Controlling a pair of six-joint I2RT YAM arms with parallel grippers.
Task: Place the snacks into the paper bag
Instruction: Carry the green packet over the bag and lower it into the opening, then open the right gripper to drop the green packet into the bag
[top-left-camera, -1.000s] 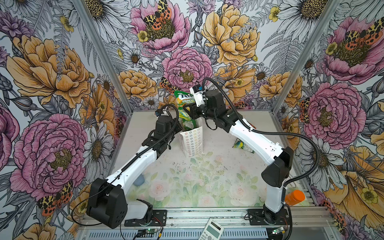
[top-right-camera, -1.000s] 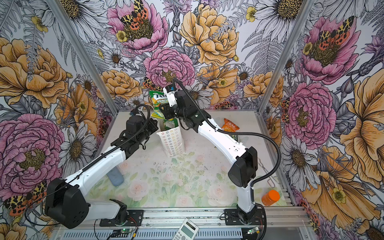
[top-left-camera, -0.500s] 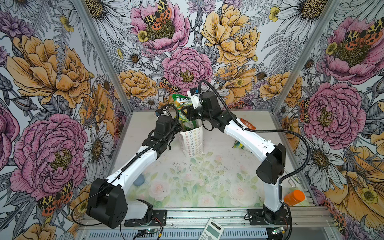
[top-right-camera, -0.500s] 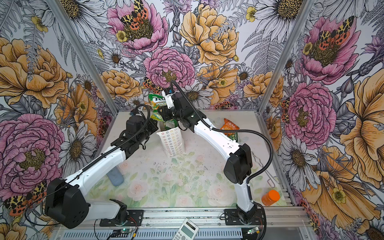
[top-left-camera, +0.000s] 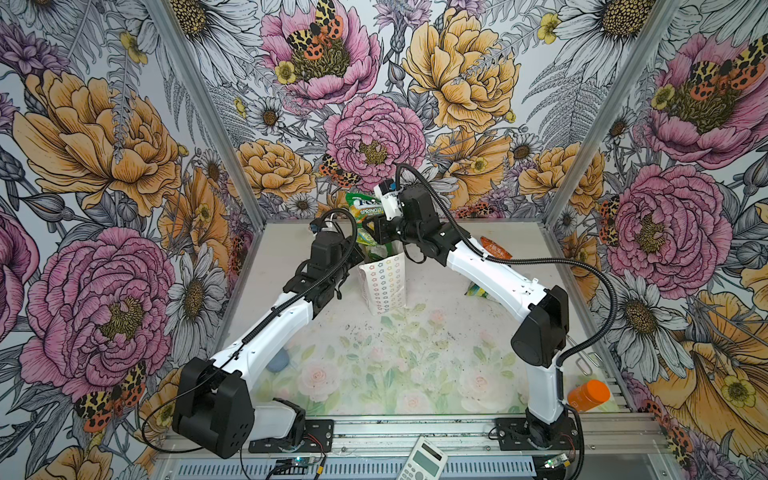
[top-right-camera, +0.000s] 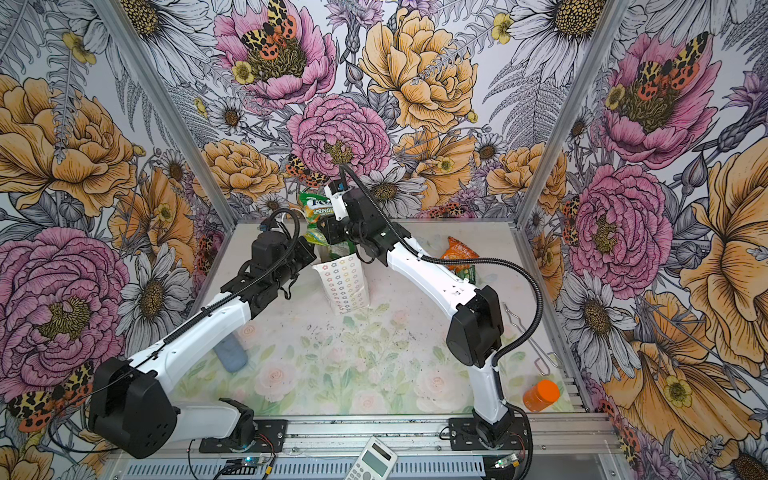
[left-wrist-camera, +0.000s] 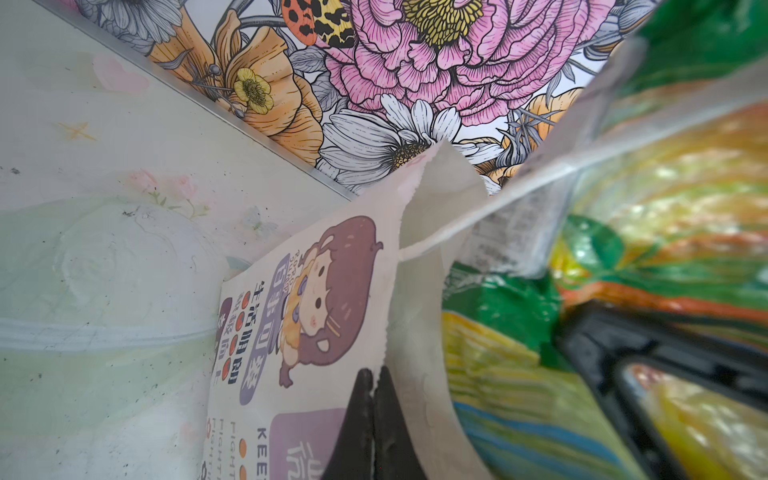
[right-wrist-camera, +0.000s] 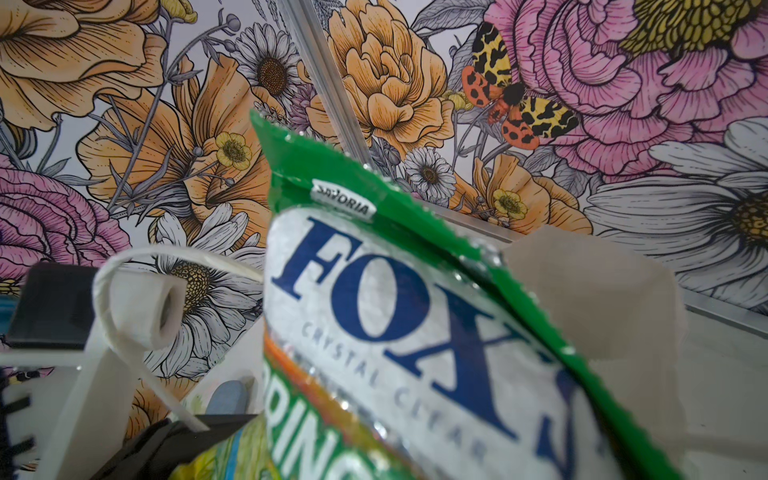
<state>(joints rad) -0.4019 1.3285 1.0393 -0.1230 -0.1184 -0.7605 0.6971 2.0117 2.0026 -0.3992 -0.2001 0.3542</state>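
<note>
Paper bag (top-left-camera: 384, 282) stands upright toward the back of the table (top-left-camera: 415, 357), flower-print side facing us. We've got the left gripper (left-wrist-camera: 374, 399) pinched flat on the bag's wall next to the cartoon girl, jaws fully together. Our right gripper (top-left-camera: 372, 232) is clamped on a green Fox's packet (right-wrist-camera: 395, 311), which is sticking up right over the bag's open mouth. An orange packet (top-right-camera: 457, 249) and a smaller green packet (top-right-camera: 468, 272) lie beside the right arm, apart from the bag.
</note>
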